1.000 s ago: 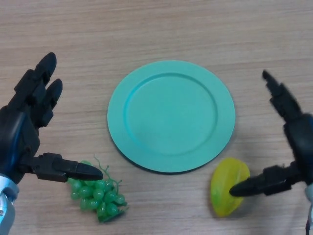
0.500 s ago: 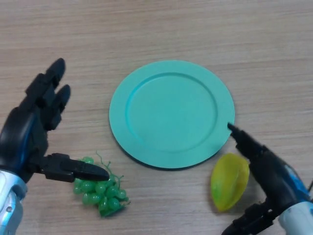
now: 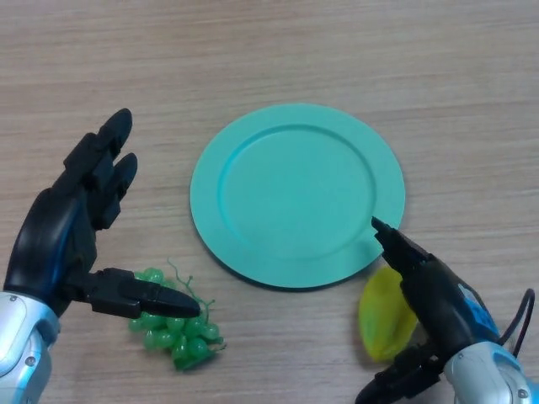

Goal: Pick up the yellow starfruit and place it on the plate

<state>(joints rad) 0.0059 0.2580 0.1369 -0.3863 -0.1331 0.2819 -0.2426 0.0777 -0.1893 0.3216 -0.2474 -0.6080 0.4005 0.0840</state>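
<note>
The yellow starfruit (image 3: 383,317) lies on the wooden table just below the right rim of the teal plate (image 3: 296,194). My right hand (image 3: 428,290) is over the starfruit, fingers straight and pointing up-left toward the plate's rim, thumb low at the bottom edge of the view. It covers the fruit's right side and is open. My left hand (image 3: 69,229) is open at the left, thumb resting over the green grapes (image 3: 175,324).
The green grape bunch lies near the table's front left, below and left of the plate. Bare wooden table lies behind and to both sides of the plate.
My right hand has moved left and down over the starfruit, now covering its right side. My left hand has drifted slightly right and toward the grapes.
</note>
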